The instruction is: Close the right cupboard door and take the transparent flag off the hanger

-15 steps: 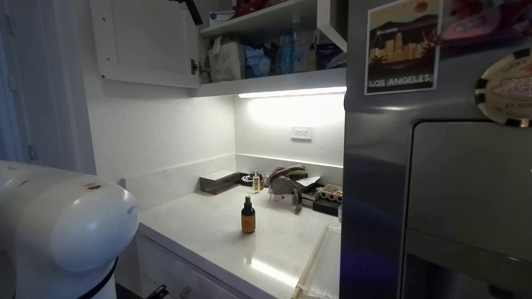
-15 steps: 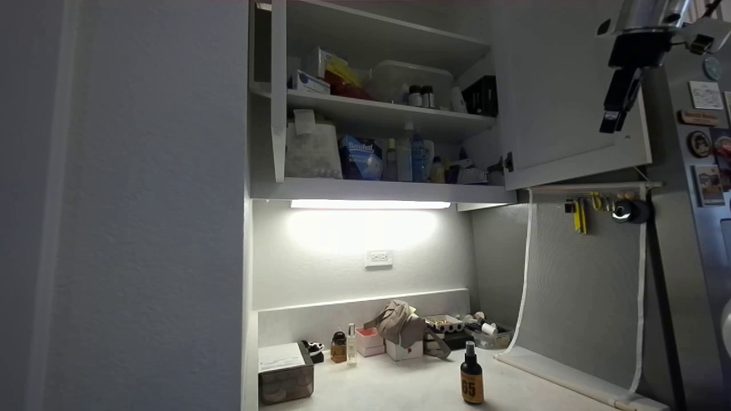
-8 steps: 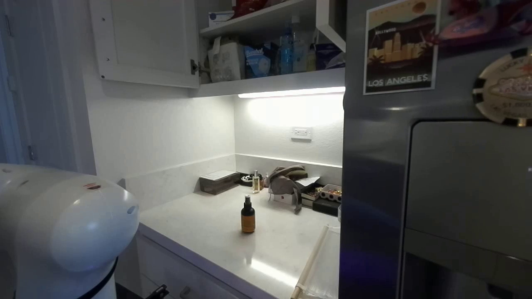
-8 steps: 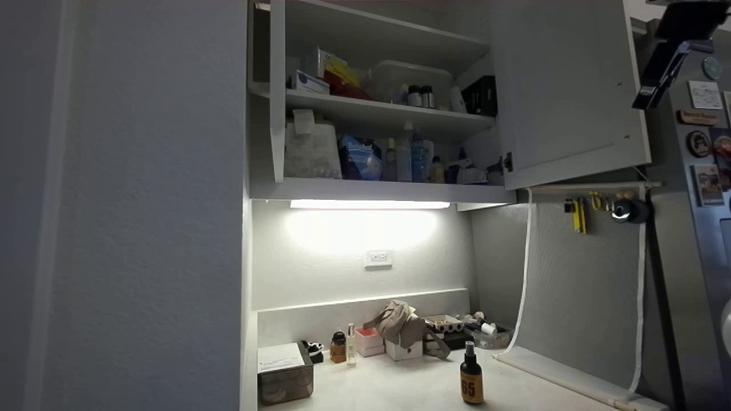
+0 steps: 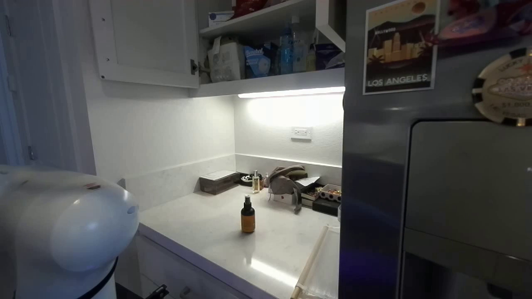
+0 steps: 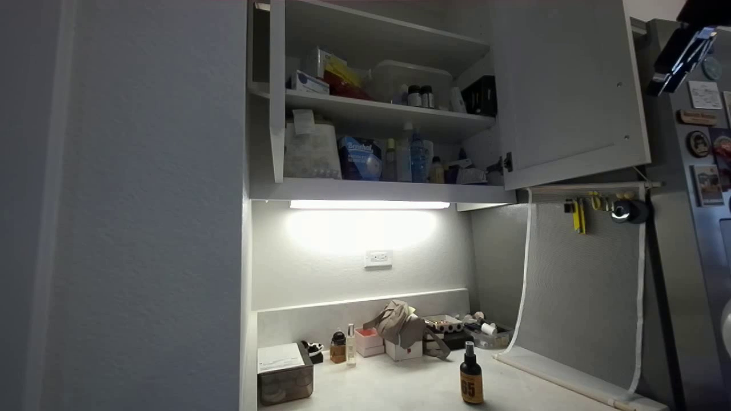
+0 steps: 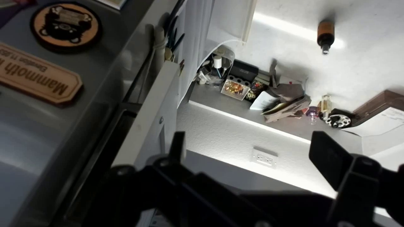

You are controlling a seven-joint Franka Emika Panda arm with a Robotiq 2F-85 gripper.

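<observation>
The right cupboard door (image 6: 571, 85), a flat white panel, stands open in an exterior view. Its edge also shows in an exterior view (image 5: 331, 25) and in the wrist view (image 7: 148, 113). The transparent flag (image 6: 582, 285) hangs below it, its lower end and tan strip (image 5: 311, 261) on the counter. It also shows in the wrist view (image 7: 195, 31). The hanger bar (image 6: 654, 184) is at the flag's top. My gripper (image 6: 659, 85) is at the door's free edge in that view; contact cannot be told. In the wrist view the gripper (image 7: 247, 142) is open and empty.
The grey fridge (image 5: 374, 166) stands close beside the door and flag. The left cupboard door (image 5: 149, 41) is open too. A spray bottle (image 6: 472, 377), a brown bag (image 6: 400, 325) and boxes stand on the counter. Yellow tools (image 6: 579, 217) hang near the flag's top.
My gripper has moved right and up in an exterior view, from in front of the right door to its free edge. Its dark tip has left the top of an exterior view. Door and flag are unchanged.
</observation>
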